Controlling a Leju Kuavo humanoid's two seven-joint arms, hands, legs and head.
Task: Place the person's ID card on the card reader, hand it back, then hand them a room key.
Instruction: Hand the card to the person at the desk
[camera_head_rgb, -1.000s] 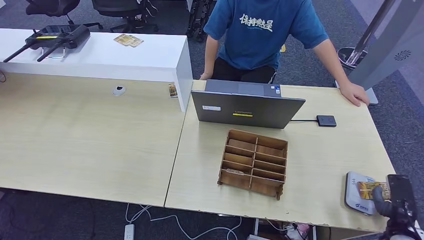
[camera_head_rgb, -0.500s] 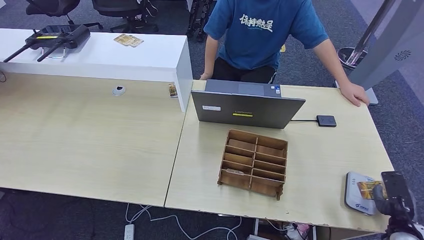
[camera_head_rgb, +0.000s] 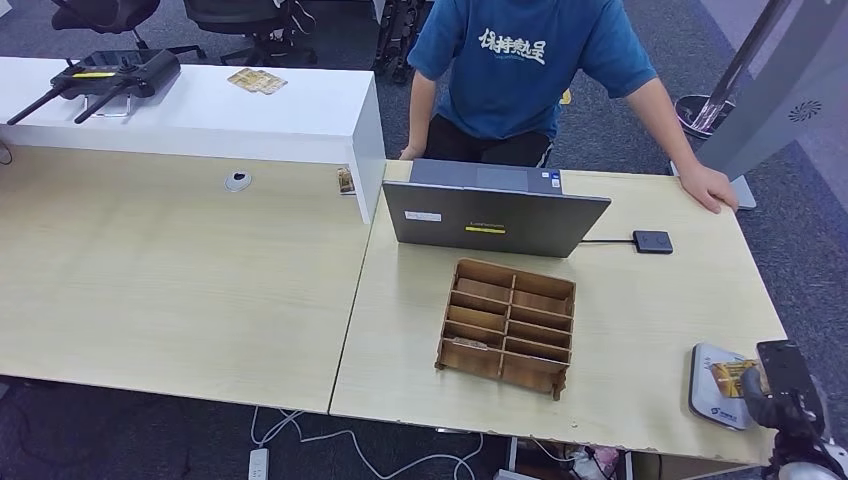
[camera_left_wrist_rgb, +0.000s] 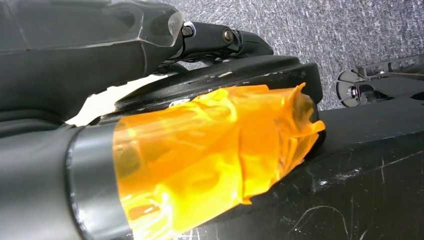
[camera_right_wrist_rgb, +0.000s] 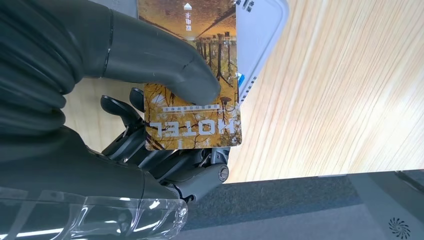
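Holding the card (camera_right_wrist_rgb: 192, 75) between its thick grey thumb and the darker fingers (camera_right_wrist_rgb: 150, 150) underneath, my right hand (camera_head_rgb: 785, 395) sits at the near right corner of the table (camera_head_rgb: 640, 330), right at the edge. The card is a glossy rectangle printed with a golden-brown scene, with the word HOTEL in pale letters across one end and a small arrow mark with a few characters at the other; from the wrist camera the lettering reads upside down. Part of the card lies over the card reader (camera_head_rgb: 712, 385), a flat pale grey pad with rounded corners and blue marks on its face, which rests on the table's near right corner; I cannot tell whether the card touches its surface or is held just above. From the head camera I see the card as a small orange-brown patch against the reader, beside the dark back of the hand. My left hand I cannot judge: its wrist camera gives me dark body parts and an orange film wrap over grey carpet. A wooden compartment tray (camera_head_rgb: 508, 325) stands mid-table, with a grey laptop (camera_head_rgb: 495, 218) behind it and a person in a blue shirt (camera_head_rgb: 525, 65) at the far edge, one hand (camera_head_rgb: 708, 187) resting on the far right corner.
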